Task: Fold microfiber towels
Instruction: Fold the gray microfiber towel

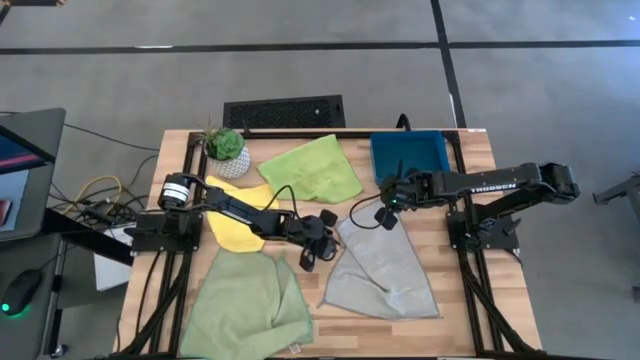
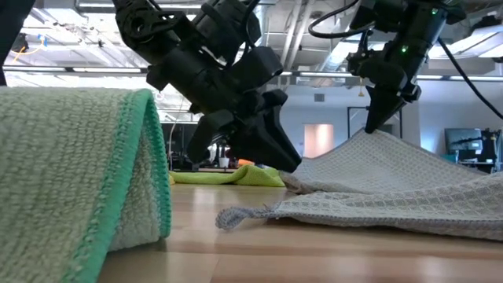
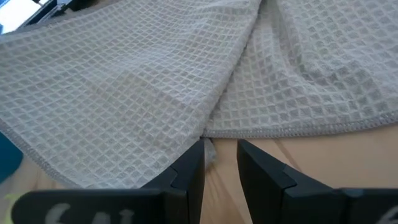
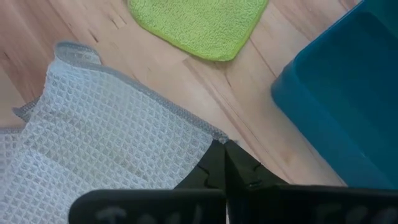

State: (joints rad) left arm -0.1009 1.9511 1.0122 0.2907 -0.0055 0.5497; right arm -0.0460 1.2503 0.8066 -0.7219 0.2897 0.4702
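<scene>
A grey waffle-weave towel [image 1: 385, 268] lies right of the table's middle, with its far corner raised to a peak [image 2: 369, 134]. My right gripper [image 1: 385, 217] is shut on that corner. My left gripper [image 3: 221, 154] stands open and low at the towel's left edge [image 3: 273, 132], with nothing between its fingers. In the low view its fingers [image 2: 279, 157] slant down to the cloth's edge. A yellow towel [image 1: 240, 218] lies under the left arm. A lime green towel [image 1: 312, 168] lies flat at the far middle. A larger pale green towel [image 1: 248, 300] lies crumpled at the near left. My right gripper pinches the grey towel's far corner [image 4: 211, 134] between its two fingers, coming from above and slanting down. The corner is lifted clear and the cloth slopes down from it, while the rest lies on the table. My left gripper's fingertips [image 3: 191, 158] stand at the towel's left edge; I cannot tell whether they touch it.
A teal tray [image 1: 410, 155] stands at the far right, close behind the right gripper. A potted plant [image 1: 225, 148] stands at the far left. The pale green towel's fold [image 2: 78, 181] rises close to the low camera. Bare wood shows between the towels.
</scene>
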